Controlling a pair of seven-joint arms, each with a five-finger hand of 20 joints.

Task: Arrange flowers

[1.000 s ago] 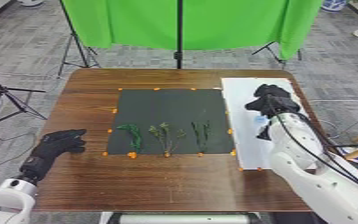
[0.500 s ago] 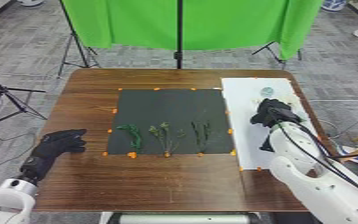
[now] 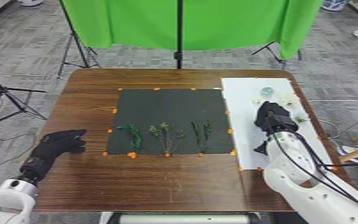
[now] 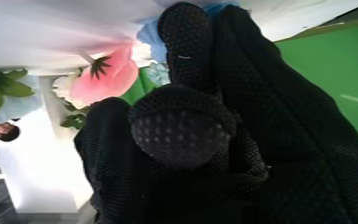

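Brown wooden surface [image 3: 171, 182], dark mat [image 3: 167, 102] in the middle, white board [image 3: 254, 161] on the right side. Three plant bunches lie apart on the near half of the mat: leafy green stem [image 3: 135, 136] on the left, branching sprigs [image 3: 166, 136] in the middle, thin dark-green stems [image 3: 201, 135] on the right. Right hand [image 3: 273, 119] is over the white board; can't tell whether it's apart, together or clamped on anything. Pale bluish item [image 3: 267, 92] on the board just beyond that hand, too small to name. Pale flowers [image 3: 288, 99] near it on the right, small green piece [image 3: 302, 118] just beside the hand on the right. Right wrist view: pink flower [image 4: 109, 75] near the glove, blue petals [image 4: 150, 34] right by it too, partly hidden behind it; whether they touch the glove, can't tell. Green leaves [image 4: 14, 88] and pale blue petals [image 4: 17, 108] well apart from the glove. Left hand [image 3: 62, 142] is left of the mat, apart from it, digits mostly closed, nothing in it. Orange markers [image 3: 132, 155] around the mat's edges. Green cloth [image 3: 131, 25] hangs past the far edge of the surface, black stand [image 3: 179, 30] in front of it.
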